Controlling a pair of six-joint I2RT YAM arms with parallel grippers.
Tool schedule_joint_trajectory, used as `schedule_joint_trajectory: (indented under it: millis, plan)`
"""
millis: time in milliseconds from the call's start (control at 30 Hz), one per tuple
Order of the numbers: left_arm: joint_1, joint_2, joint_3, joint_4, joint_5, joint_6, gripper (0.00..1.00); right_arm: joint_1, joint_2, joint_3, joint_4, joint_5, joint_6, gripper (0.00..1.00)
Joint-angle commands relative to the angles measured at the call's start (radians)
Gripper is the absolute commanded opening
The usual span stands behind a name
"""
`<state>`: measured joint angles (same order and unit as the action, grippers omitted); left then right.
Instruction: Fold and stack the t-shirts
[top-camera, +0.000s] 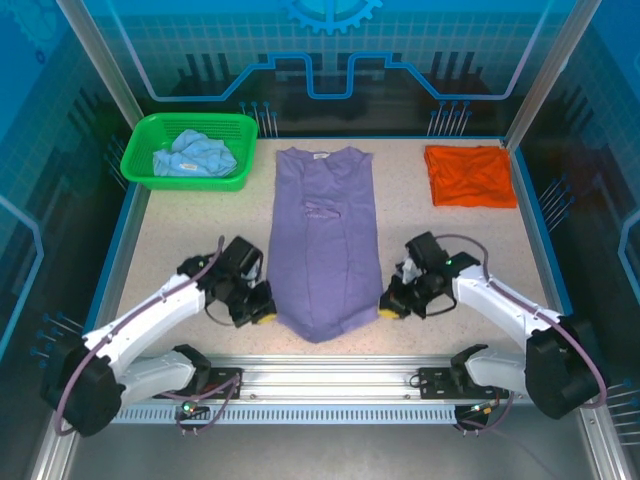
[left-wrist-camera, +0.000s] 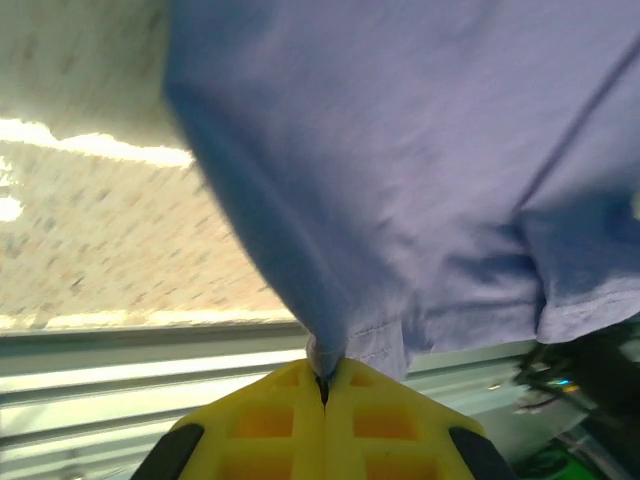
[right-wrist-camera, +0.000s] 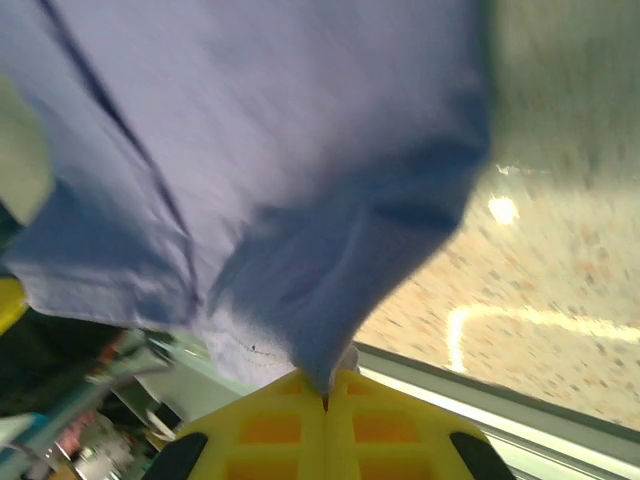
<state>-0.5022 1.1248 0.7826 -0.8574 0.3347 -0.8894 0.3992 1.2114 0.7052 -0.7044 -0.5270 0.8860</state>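
A green plastic basket (top-camera: 190, 182) is sitting well beyond the left pincer (top-camera: 264, 316) and off to its left, in the far corner. The speckled beige tabletop (top-camera: 190, 250) is spreading out to the outer side of each pincer. A curl of reflected light (right-wrist-camera: 480, 320) is glinting on it just past the right pincer (top-camera: 388, 310). A slotted aluminium rail (top-camera: 330, 375) is running crosswise behind both pincers. Far ahead of them a blue-lit back panel (top-camera: 330, 75) is glowing, and a gear emblem (top-camera: 330, 12) is showing at its top.
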Motion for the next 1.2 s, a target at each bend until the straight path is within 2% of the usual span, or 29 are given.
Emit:
schedule_joint_trajectory:
  millis: [0,200,400,600,767,900,967,1033,1100,1133,1167]
  plan:
    - [0.069,0.092,0.154,-0.069,-0.025,0.084,0.00,-0.083,0.066,0.125,-0.058,-0.014,0.034,0.00]
    - [0.197,0.351,0.438,-0.044,-0.042,0.139,0.00,-0.190,0.302,0.399,-0.055,-0.022,0.037,0.00]
    - [0.287,0.619,0.724,-0.085,-0.085,0.213,0.00,-0.213,0.611,0.726,-0.118,-0.026,0.016,0.00]
    - [0.330,0.855,0.957,-0.128,-0.066,0.237,0.00,-0.224,0.856,0.991,-0.176,-0.025,0.040,0.00]
    - [0.355,0.993,1.074,-0.153,-0.075,0.248,0.00,-0.234,1.011,1.152,-0.236,-0.020,0.057,0.00]
    - [0.372,1.107,1.202,-0.209,-0.060,0.258,0.20,-0.250,1.063,1.192,-0.249,-0.015,0.084,0.02]
    - [0.382,1.142,1.269,-0.236,-0.051,0.264,0.21,-0.261,1.064,1.198,-0.248,-0.007,0.096,0.06]
    - [0.395,1.155,1.315,-0.246,-0.048,0.257,0.31,-0.273,1.062,1.201,-0.237,-0.013,0.109,0.20]
    - [0.410,1.155,1.371,-0.270,-0.057,0.255,0.52,-0.285,1.046,1.203,-0.227,-0.019,0.109,0.45]
    - [0.414,1.150,1.393,-0.285,-0.067,0.262,0.61,-0.291,1.028,1.198,-0.222,-0.011,0.103,0.49]
    - [0.418,1.134,1.409,-0.293,-0.080,0.271,0.65,-0.296,0.999,1.184,-0.212,-0.004,0.094,0.50]
